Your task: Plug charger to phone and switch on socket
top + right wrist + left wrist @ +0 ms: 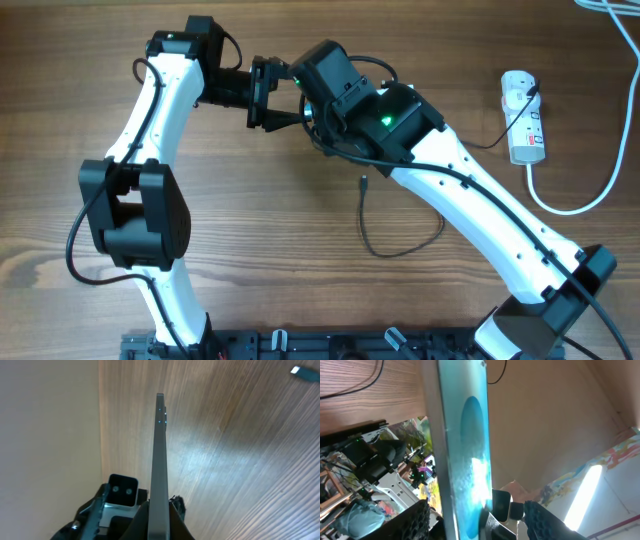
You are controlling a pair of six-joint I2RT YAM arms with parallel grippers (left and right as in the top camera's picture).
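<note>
Phone (159,450) clamped in right gripper (159,510), left gripper (477,512) apart around it. Charger (364,184) lies unplugged mid-counter; socket (525,118) near the right edge likely awaits switching.

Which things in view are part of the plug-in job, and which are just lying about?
Job: phone, held off the table; charger, tip lying free on the table; socket and its white cord.
Lying about: only the black rail along the table's near edge.

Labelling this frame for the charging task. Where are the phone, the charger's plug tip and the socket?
phone (462,445), left wrist view, on its cyan screen.
charger (364,183), overhead view, on its plug tip.
socket (526,125), overhead view, on its white body.
</note>
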